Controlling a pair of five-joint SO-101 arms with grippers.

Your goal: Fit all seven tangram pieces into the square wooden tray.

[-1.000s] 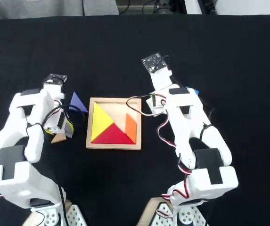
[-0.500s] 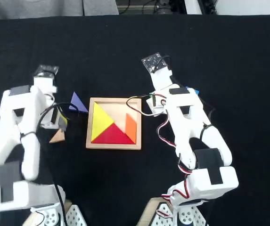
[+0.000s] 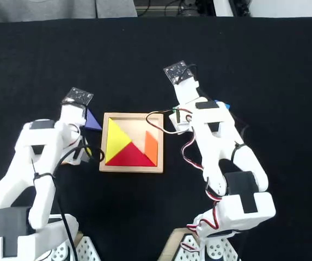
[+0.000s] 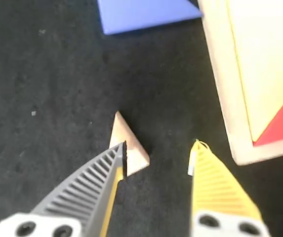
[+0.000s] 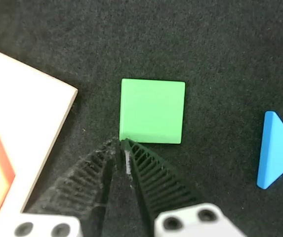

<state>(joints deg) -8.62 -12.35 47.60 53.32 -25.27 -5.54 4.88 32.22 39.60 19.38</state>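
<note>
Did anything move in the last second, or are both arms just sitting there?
The left arm swung away from the tray, then back in beside it. The left gripper is open, with the tan triangle at one fingertip, not gripped. The right gripper stayed shut by the green square, and the tray's contents did not change.

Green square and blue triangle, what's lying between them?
Nothing, just bare black table between the green square and the blue triangle, shown in the right wrist view.

no readable text, no legible labels or numbers; no signs anywhere
</note>
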